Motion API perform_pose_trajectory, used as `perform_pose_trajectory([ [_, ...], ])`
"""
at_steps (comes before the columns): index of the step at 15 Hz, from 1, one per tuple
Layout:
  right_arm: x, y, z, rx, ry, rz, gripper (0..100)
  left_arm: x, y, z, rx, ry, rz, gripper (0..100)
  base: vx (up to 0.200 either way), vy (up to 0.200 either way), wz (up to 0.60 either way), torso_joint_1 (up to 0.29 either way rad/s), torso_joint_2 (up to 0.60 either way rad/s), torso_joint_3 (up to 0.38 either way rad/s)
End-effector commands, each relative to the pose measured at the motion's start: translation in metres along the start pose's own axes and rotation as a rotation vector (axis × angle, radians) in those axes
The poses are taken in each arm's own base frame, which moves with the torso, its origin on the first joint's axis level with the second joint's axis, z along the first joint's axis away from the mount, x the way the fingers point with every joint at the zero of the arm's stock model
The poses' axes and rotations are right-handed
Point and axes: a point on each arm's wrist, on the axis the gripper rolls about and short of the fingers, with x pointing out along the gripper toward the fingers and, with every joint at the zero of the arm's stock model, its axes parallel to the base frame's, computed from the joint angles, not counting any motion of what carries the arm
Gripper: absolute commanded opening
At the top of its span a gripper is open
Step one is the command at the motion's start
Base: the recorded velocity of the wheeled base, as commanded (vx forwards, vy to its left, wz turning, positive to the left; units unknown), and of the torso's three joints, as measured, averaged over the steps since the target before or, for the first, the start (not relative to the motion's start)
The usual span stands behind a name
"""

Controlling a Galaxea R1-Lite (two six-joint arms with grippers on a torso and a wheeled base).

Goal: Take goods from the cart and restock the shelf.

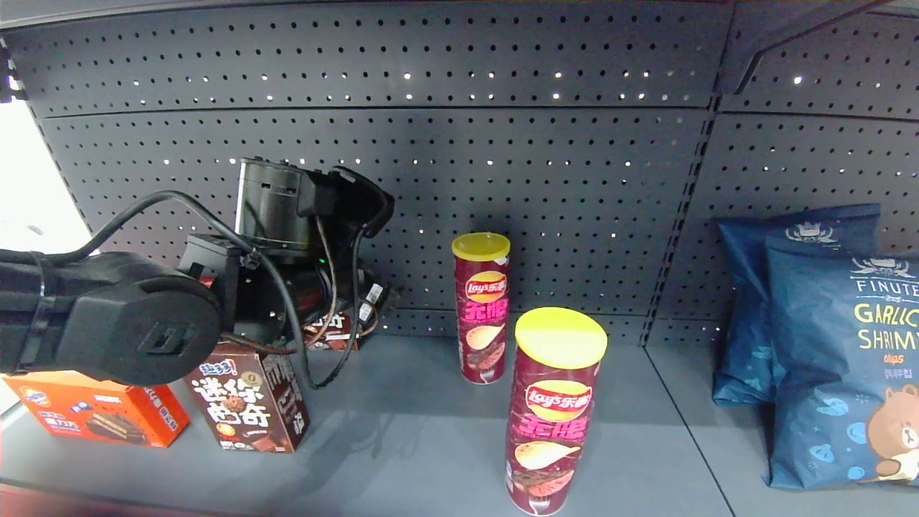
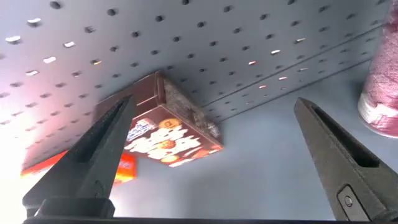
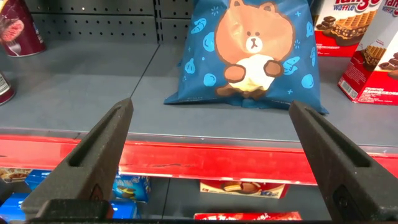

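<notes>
My left gripper is open deep in the shelf near the pegboard back wall, with nothing between its fingers. Just beyond its fingertips a small brown cookie box stands against the pegboard; in the head view that box is mostly hidden behind the left wrist. A second, larger brown cookie box stands nearer the shelf front. My right gripper is open and empty in front of the red shelf edge, facing a blue bear-print chips bag.
An orange box lies at the shelf's front left. Two red chip cans stand mid-shelf, with blue chips bags to the right. Wafer boxes stand beside the bear bag. Bare grey shelf lies between the boxes and cans.
</notes>
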Motion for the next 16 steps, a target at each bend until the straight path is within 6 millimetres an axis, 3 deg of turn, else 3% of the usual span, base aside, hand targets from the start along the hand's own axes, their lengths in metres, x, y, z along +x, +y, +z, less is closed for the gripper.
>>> perform_pose_trajectory([
  [1, 0.000, 0.000, 0.000, 0.000, 0.001, 0.001, 100, 0.007, -0.008, 0.000, 0.013, 0.024, 0.039, 100, 0.000, 0.000, 0.00, 0.000, 0.00, 0.000],
  [4, 0.000, 0.000, 0.000, 0.000, 0.001, 0.001, 100, 0.015, -0.018, -0.003, -0.002, 0.034, 0.031, 100, 0.000, 0.000, 0.00, 0.000, 0.00, 0.000],
  [8, 0.000, 0.000, 0.000, 0.000, 0.001, -0.001, 100, 0.033, -0.051, -0.014, -0.131, 0.045, -0.019, 100, 0.000, 0.000, 0.00, 0.000, 0.00, 0.000],
  [16, 0.000, 0.000, 0.000, 0.000, 0.001, 0.001, 100, 0.035, -0.053, -0.030, -0.181, 0.076, -0.034, 100, 0.000, 0.000, 0.00, 0.000, 0.00, 0.000],
])
